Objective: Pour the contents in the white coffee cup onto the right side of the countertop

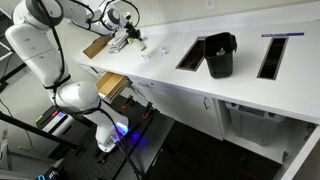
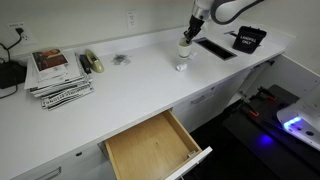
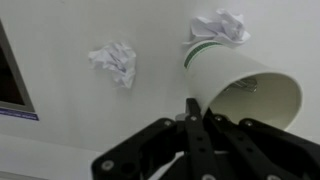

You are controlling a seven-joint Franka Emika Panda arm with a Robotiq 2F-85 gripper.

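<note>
The tool [image 3: 191, 108] is pinching the rim wall of the white paper cup [image 3: 240, 88], holding it mouth up, somewhat tilted, over the white worktop [image 3: 60, 40]. Crumpled paper wads [image 3: 113, 62] are lying at 10 and 12 o'clock from the cup.

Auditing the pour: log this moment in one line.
white coffee cup: shiny wiry bits inside | nearby: two crumpled bits on countertop | hand: shut beside rim, grip unclear

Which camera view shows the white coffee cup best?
The wrist view: the white coffee cup fills much of it, somewhat tilted, with open mouth and green stripe clear. Both exterior views show it only small, at the gripper, with little detail.
</note>
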